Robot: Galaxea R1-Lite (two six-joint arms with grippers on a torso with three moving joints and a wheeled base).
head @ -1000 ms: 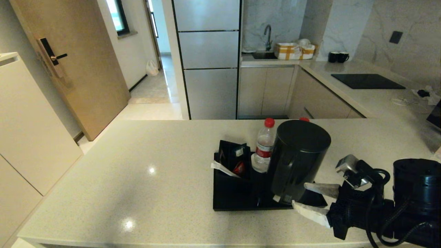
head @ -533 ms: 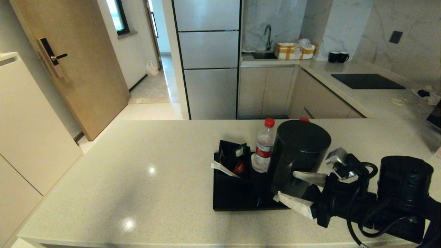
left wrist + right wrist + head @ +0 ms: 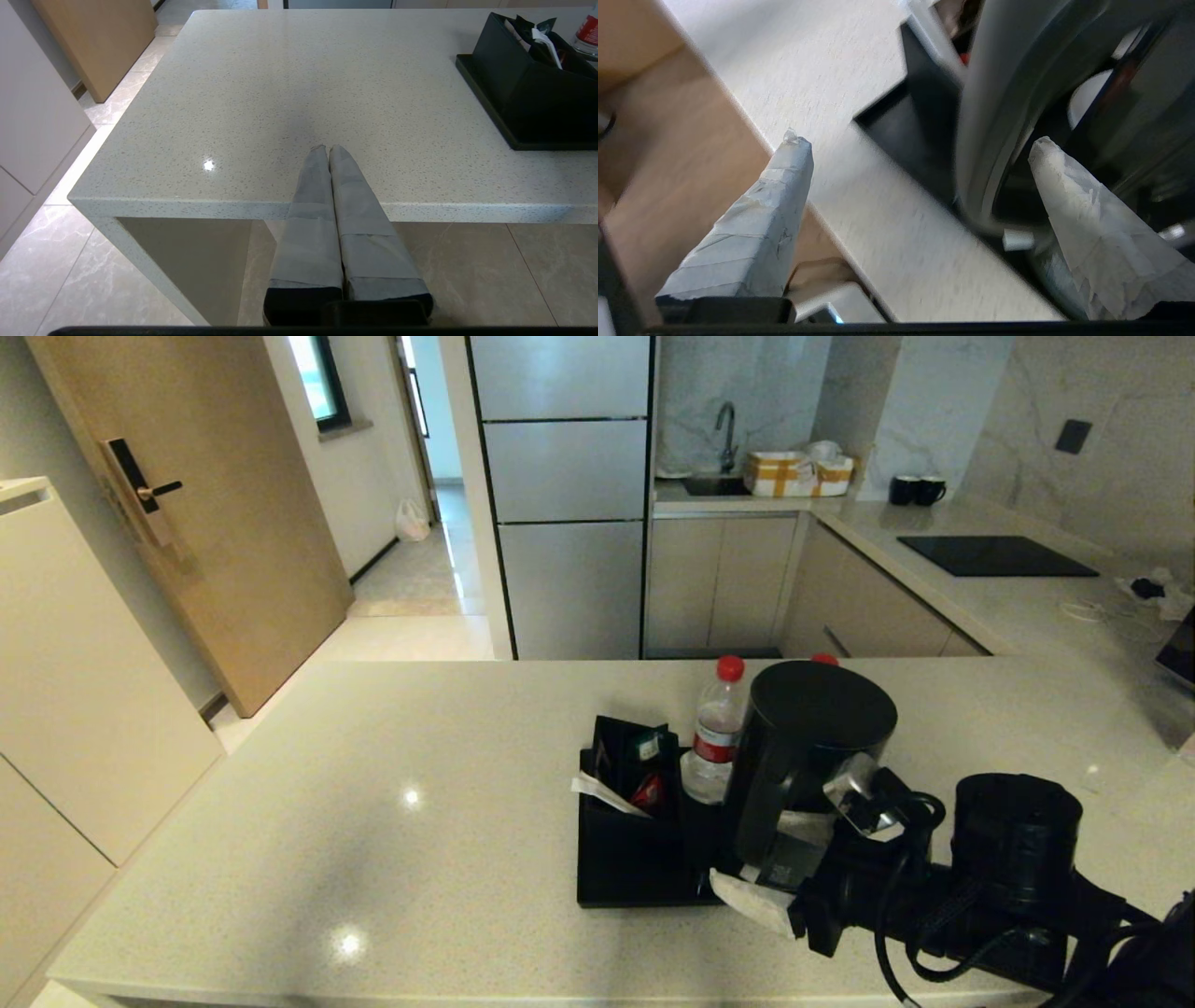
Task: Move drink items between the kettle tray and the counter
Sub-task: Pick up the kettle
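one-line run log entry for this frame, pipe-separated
right end effector: open, straddling kettle handle | left end effector: shut, idle over counter edge | kettle, bottle: on tray

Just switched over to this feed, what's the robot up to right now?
The right gripper is open at the kettle, its fingers straddling the loop handle near the base, not yet closed on it. The kettle stands on the black tray on the counter, with the red-capped bottle and a black sachet box beside it. A second red cap peeks out behind the kettle. The left gripper is shut and idle over the near edge of the counter, away from the tray.
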